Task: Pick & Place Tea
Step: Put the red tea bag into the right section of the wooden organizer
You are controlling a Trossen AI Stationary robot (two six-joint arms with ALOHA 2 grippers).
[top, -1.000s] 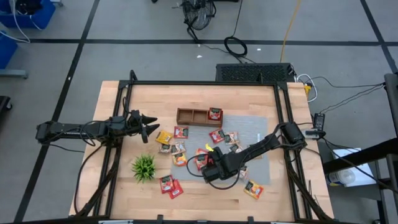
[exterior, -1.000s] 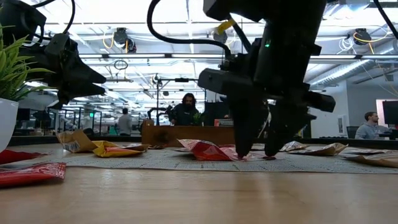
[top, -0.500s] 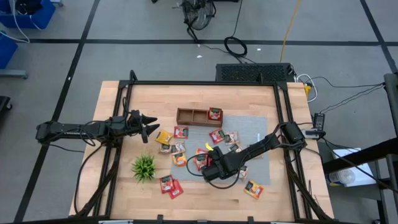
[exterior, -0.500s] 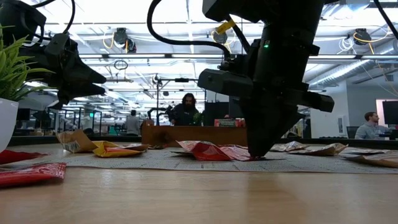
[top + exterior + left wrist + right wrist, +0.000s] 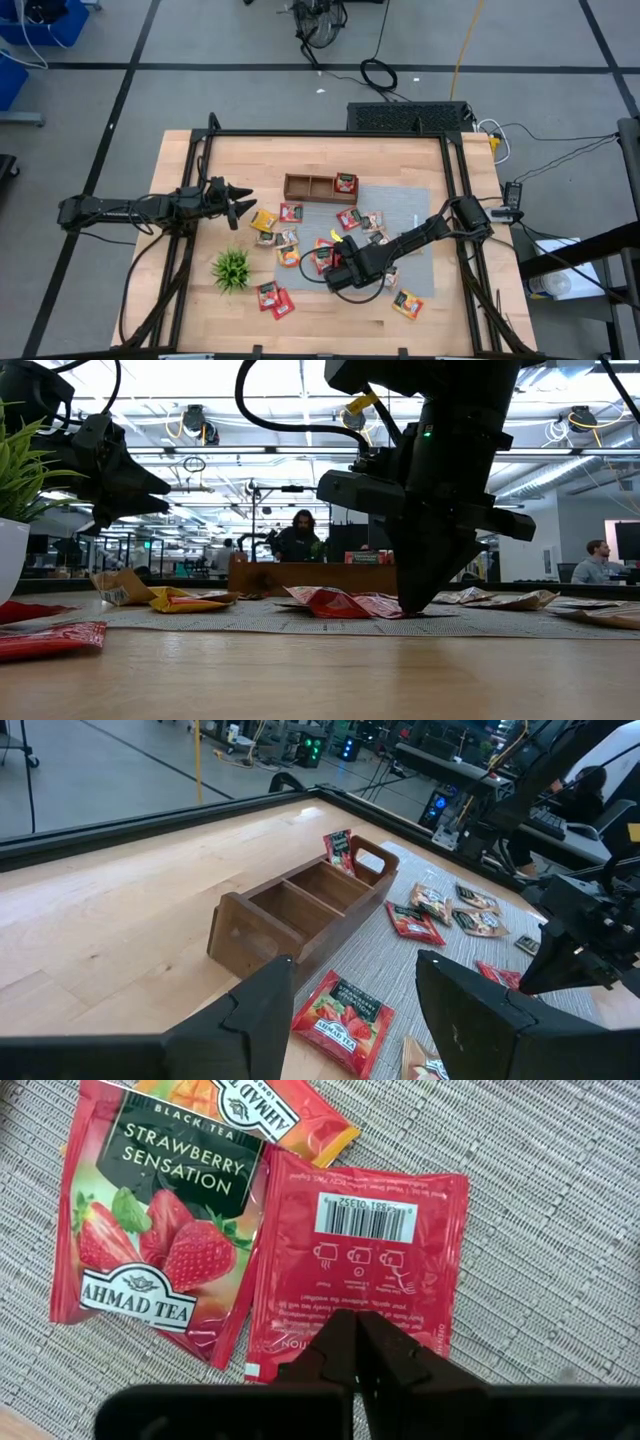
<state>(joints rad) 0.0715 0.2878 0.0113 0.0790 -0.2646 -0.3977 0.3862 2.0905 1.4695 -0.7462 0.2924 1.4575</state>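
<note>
The right gripper [image 5: 352, 1342] is clenched on the edge of a red tea packet [image 5: 360, 1260] lying barcode-side up on the grey woven mat [image 5: 540, 1230], toward the near edge of the surface [image 5: 200, 200]. A strawberry tea packet [image 5: 160, 1220] lies touching it, overlapping slightly. The packet looks light, thin and crinkly, likely slippery foil; an edge pinch suits it, though it may flop when lifted. The left gripper [image 5: 350, 1010] waits released near the wooden tray [image 5: 300, 910], which holds one packet in its end compartment.
</note>
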